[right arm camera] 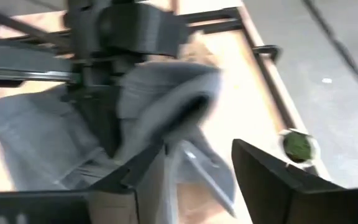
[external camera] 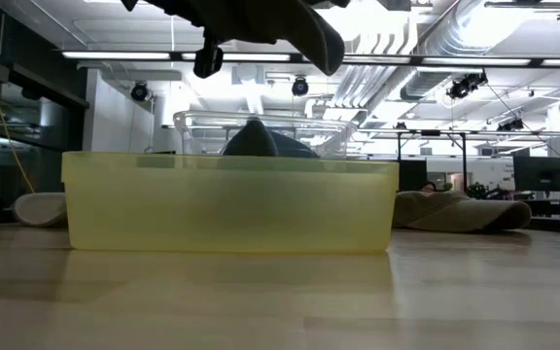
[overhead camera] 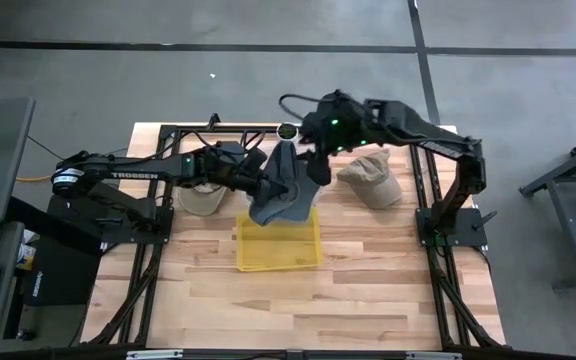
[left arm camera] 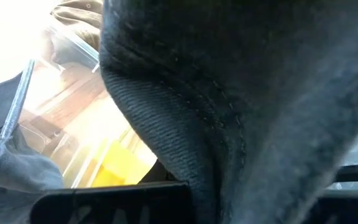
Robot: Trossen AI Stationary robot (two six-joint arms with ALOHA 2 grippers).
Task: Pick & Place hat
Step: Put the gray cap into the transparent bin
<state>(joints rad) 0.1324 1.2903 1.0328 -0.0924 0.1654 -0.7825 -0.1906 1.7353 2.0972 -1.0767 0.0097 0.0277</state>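
Note:
A dark grey hat (overhead camera: 286, 190) hangs in the air over the far edge of the yellow bin (overhead camera: 280, 245). My left gripper (overhead camera: 265, 183) reaches in from the table's left and is shut on it. The hat fills the middle and right of the left wrist view (left arm camera: 241, 93). My right gripper (overhead camera: 314, 162) is open at the hat's far right side. In the right wrist view (right arm camera: 199, 146) the grey cloth (right arm camera: 166, 99) lies just ahead of its fingers. A second grey hat (external camera: 259, 141) sits in a clear container (external camera: 261, 126) behind the yellow bin (external camera: 229, 204). My left gripper holds the dark grey hat at its left side (overhead camera: 273, 185), coming level from the table's left. The cloth hides the fingers in the wrist view. The hat is lifted clear and hangs slack below the gripper (right arm camera: 98, 93). My right gripper: I cannot tell whether one finger (right arm camera: 145, 177) touches the hat's edge.
A tan hat (overhead camera: 372, 180) lies on the table to the right of the bin, and another tan hat (overhead camera: 203, 200) lies to the left under my left arm. A dark frame rail runs along the table's far edge. Bare wood lies in front of the bin.

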